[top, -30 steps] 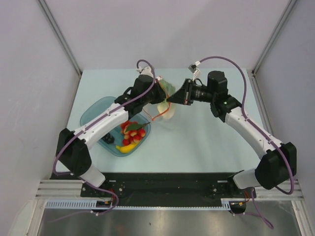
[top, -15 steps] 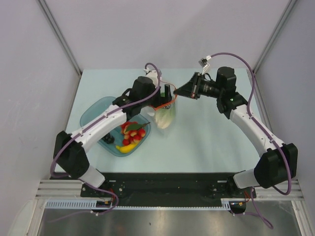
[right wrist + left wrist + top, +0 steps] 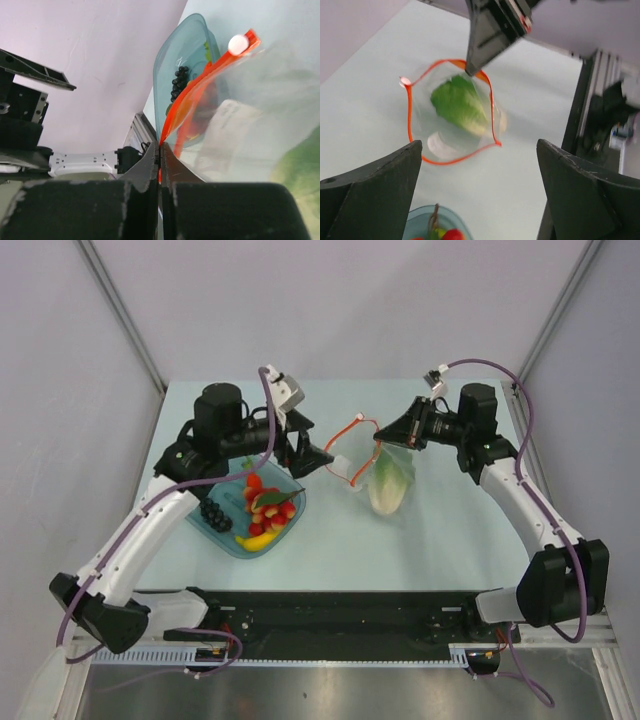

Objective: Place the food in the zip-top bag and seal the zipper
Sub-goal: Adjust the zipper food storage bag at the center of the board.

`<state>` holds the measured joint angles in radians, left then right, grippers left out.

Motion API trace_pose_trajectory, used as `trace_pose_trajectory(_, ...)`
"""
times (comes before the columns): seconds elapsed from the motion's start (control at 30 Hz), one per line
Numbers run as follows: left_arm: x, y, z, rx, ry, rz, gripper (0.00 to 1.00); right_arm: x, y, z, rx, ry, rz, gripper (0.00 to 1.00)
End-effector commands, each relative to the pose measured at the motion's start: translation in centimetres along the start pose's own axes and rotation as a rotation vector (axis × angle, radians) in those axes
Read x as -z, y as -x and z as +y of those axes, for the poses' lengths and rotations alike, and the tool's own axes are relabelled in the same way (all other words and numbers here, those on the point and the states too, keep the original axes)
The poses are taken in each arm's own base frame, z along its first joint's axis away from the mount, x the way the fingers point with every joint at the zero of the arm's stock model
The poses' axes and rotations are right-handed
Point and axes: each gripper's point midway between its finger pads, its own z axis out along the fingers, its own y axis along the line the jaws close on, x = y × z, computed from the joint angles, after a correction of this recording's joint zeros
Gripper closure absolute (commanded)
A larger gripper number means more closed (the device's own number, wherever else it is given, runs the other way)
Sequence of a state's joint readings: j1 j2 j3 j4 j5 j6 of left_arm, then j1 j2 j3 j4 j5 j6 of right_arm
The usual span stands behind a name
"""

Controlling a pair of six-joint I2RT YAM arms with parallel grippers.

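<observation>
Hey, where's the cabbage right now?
In the top view, the cabbage sits inside the zip-top bag just right of centre, right of the teal bowl; the right gripper pinches the bag's zipper.

We released the zip-top bag (image 3: 368,462) from our left gripper (image 3: 297,448) and drew back, our right gripper (image 3: 380,439) carrying it, cabbage (image 3: 390,486) inside, away.

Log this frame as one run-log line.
phase: loading | right gripper: shut on zipper, holding zip-top bag open | left gripper: open, empty, near bowl | bagged: cabbage | sealed: no
</observation>
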<state>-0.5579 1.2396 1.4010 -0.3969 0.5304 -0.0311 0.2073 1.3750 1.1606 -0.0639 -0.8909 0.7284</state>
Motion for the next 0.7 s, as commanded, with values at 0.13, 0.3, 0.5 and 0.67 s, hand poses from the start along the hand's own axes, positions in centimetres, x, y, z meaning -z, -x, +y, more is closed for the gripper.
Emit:
trace_pose_trajectory(0.13, 2.8, -8.3, -1.9, -0.590, -0.403, 0.223, 0.01, 1.8, -1.4, 2.5, 0.101, 0.065, 0.043, 1.00)
trace_pose_trajectory(0.3, 0.2, -10.2, 0.2, -0.792, -0.432, 0.210, 0.05, 2.1, -2.2, 2.8, 0.101, 0.074, 0.065, 1.00)
trace_pose_trajectory(0.5, -1.6, -16.2, 0.3, -0.988, -0.537, 0.351, 0.29, 2.0, -3.8, 4.4, 0.154, 0.118, 0.113, 1.00)
trace_pose_trajectory(0.67, -0.9, -13.3, -3.1, -0.962, -0.597, 0.335, 1.00, 2.1, -3.9, 4.2, 0.279, 0.070, 0.128, 1.00)
